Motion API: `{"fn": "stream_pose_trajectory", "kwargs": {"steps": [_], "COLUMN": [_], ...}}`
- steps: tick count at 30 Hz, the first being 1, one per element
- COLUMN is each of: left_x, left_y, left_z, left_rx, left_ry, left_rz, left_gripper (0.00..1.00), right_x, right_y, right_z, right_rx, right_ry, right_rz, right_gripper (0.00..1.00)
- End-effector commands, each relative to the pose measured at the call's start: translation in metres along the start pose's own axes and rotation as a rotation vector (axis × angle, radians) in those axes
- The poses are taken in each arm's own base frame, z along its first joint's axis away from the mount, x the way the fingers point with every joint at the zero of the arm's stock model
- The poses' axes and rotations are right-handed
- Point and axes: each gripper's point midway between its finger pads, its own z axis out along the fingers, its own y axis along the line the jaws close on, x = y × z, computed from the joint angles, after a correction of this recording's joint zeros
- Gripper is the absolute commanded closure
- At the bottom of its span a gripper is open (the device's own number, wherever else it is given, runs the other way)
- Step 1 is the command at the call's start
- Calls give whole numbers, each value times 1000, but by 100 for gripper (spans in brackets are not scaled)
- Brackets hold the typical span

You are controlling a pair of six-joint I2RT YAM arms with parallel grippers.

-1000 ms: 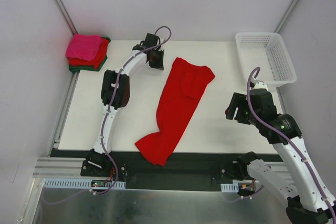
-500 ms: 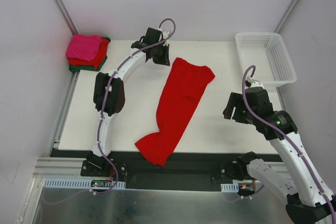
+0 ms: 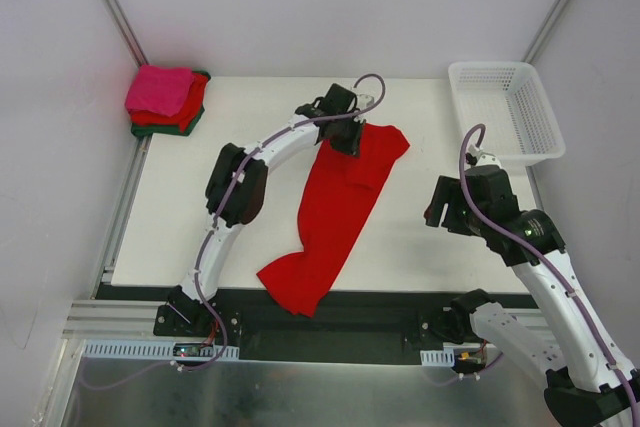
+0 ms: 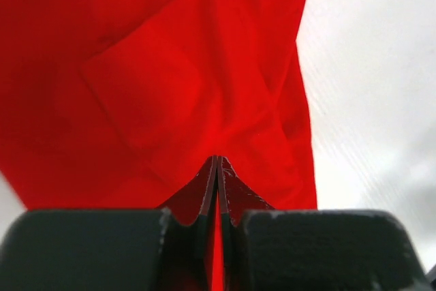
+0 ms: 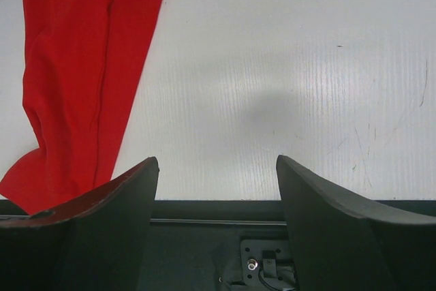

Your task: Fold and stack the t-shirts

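A bright red t-shirt (image 3: 335, 207) lies folded into a long strip down the middle of the white table (image 3: 190, 227), its lower end hanging over the near edge. My left gripper (image 3: 346, 139) is shut and hovers over the shirt's far end. In the left wrist view the jaws (image 4: 217, 163) are pressed together with red cloth (image 4: 170, 66) spread beyond them. My right gripper (image 3: 433, 209) is open and empty to the right of the shirt. In the right wrist view (image 5: 218, 165) the shirt (image 5: 68, 66) lies at the left.
A stack of folded shirts (image 3: 165, 99), hot pink on red on dark green, sits at the table's far left corner. A white lattice basket (image 3: 505, 112) stands at the far right. The table's near edge and a black rail (image 5: 218, 221) show below.
My left arm has swung right from the table's far middle until its gripper is over the red shirt's far end. My right gripper has shifted slightly. The shirt has not moved.
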Motion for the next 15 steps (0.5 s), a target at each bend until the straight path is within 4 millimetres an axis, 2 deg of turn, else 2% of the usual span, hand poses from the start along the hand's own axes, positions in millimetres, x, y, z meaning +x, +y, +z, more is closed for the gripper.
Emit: {"fn": "stream_pose_trajectory", "kwargs": {"steps": [1,9,15], "left_x": [0,23,32], "left_y": [8,27,47], "left_z": [13,33,39], "left_rx": [-30,-77,-100], "left_ry": [-2,54,88], "left_rz": [33,11,-36], "left_gripper": [100,100,100], "right_x": [0,1,1], "right_y": [-3,-6,-7], "right_z": [0,-1,-1], "right_rx": [14,22,28], "right_ry": [-13,-14,-13], "right_rz": [15,14,14], "right_gripper": [26,26,26]}}
